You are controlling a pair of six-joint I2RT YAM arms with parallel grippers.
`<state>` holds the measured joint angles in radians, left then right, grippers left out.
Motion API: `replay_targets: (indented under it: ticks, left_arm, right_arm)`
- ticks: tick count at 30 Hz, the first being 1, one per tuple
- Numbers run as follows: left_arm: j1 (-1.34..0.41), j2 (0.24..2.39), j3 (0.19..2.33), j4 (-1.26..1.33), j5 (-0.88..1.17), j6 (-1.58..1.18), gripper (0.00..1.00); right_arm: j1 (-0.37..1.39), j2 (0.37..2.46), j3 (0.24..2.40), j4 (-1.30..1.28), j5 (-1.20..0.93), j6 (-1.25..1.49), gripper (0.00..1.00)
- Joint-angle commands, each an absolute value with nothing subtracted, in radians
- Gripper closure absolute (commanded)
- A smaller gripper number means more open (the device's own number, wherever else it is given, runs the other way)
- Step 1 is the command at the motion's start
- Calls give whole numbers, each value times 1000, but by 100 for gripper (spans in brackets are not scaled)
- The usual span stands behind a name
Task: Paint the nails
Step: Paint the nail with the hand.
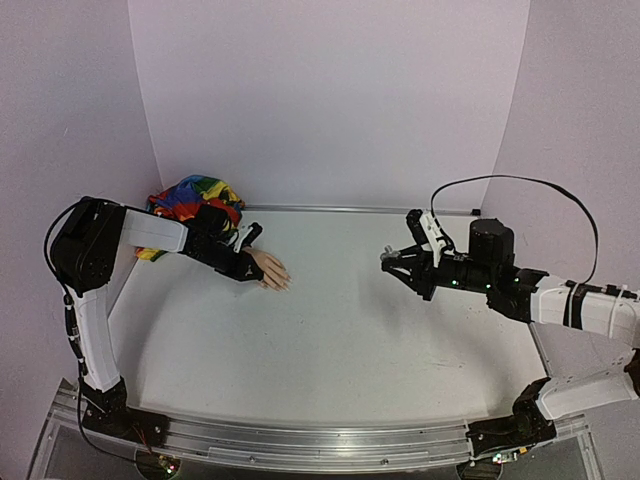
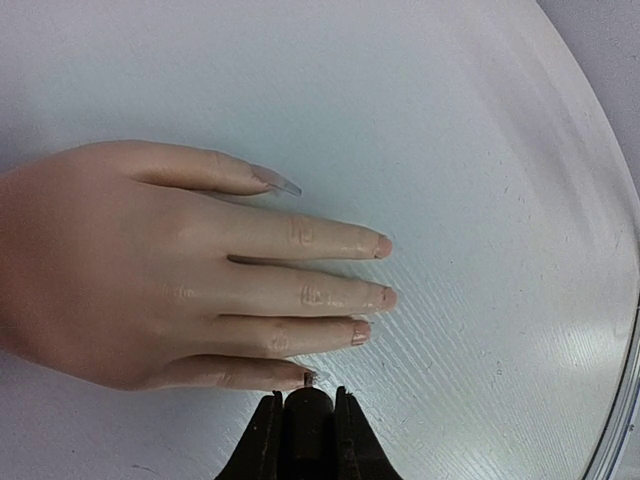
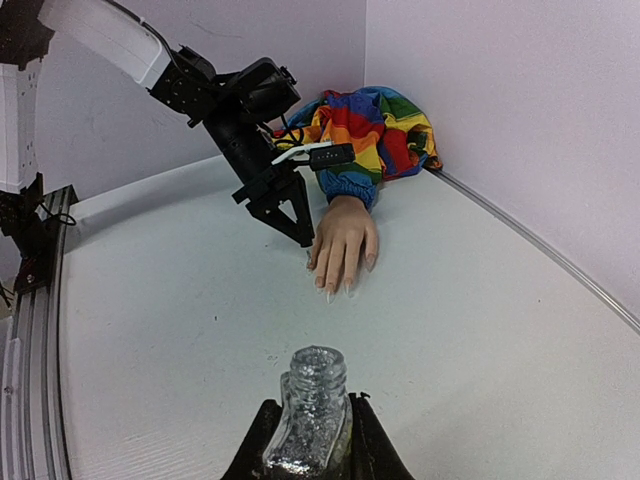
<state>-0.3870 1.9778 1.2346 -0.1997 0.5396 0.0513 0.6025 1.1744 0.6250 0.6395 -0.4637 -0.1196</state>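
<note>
The fake hand (image 1: 270, 270) is laid palm down on the table (image 1: 340, 340), fingers spread, so that the nails (image 2: 383, 246) are turned upward for painting. The left gripper (image 2: 306, 395) is closed narrowly on a brush cap (image 2: 306, 425) (dark, bristles hidden) and poised just beside the fake hand's outermost fingertip. Well apart from the fake hand, opposite its fingertips, the bottle (image 3: 318, 370) is clamped upright and uncapped in the right gripper (image 3: 313, 403), presumably so that nothing is spilled.
</note>
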Motion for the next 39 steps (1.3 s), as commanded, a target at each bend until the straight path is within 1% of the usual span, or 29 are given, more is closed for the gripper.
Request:
replay_targets:
  ticks: [1, 17, 20, 27, 33, 39]
  left_arm:
    - [-382, 1941, 1245, -170, 540, 44, 100]
    - [-386, 1928, 1233, -187, 569, 64, 100]
    - [-388, 1904, 1206, -173, 591, 83, 100]
    - [-390, 1828, 1156, -120, 571, 75, 100]
    - [-395, 1878, 1181, -117, 578, 74, 100]
    - [-399, 1899, 1196, -118, 538, 82, 100]
  right_arm:
    - [605, 1169, 627, 678, -489, -121, 100]
    - [605, 1181, 632, 678, -494, -121, 100]
    - [605, 1181, 632, 678, -493, -121, 100]
    - [606, 1184, 637, 676, -494, -121, 100]
    - [604, 1189, 638, 677, -497, -122, 100]
    - [604, 1191, 640, 678, -494, -123, 100]
